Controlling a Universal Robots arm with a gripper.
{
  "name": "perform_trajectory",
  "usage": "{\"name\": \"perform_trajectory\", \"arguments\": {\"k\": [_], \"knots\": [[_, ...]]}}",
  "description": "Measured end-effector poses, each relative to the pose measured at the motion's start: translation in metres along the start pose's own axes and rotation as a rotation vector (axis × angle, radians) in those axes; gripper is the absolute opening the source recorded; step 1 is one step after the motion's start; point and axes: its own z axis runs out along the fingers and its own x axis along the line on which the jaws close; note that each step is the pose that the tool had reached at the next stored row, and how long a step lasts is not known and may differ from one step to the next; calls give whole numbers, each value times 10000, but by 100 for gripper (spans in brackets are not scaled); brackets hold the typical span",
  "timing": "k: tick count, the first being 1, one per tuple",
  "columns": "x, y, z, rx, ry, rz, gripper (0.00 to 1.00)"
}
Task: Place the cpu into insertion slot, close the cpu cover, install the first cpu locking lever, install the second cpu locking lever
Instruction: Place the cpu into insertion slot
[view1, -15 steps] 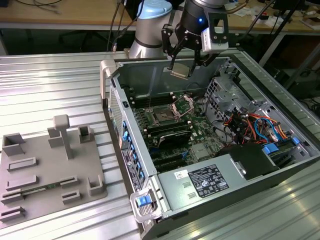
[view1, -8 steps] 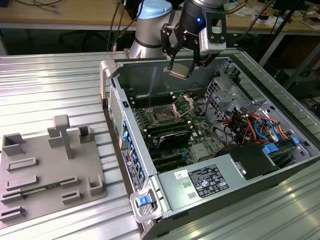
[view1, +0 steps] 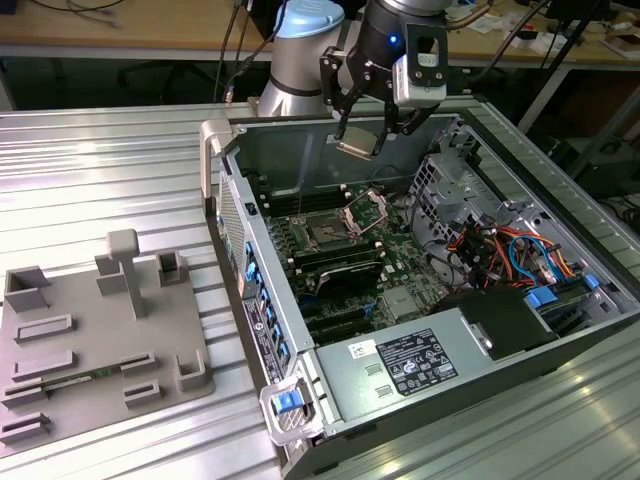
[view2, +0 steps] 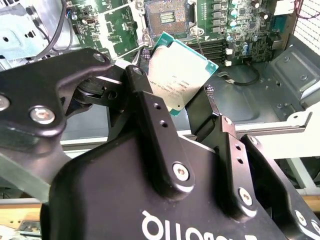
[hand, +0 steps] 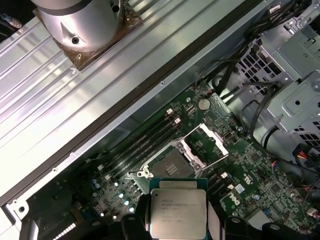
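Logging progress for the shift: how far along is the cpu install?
Nothing finished yet. The slot is empty and the cover stands open. In hand: the pincer holds the cpu above the board. Seating, closing and both locking steps remain.

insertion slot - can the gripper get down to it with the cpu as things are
Probably yes. The gripper, shut on the cpu, hangs above the insertion slot. The cpu cover is swung open to one side, and nothing lies over the slot.
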Motion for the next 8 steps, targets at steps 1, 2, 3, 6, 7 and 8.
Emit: {"name": "perform_trajectory", "arguments": {"k": [1,2,3,6,7,8], "knots": [[0,-1,0,-1,-6,71,55],[1,-1,0,-2,-8,82,55],[1,-1,0,-1,-8,83,55],[1,-1,0,-2,-8,85,55],[1,-1,0,-2,-8,85,55],[1,-1,0,-2,-8,86,55]]}}
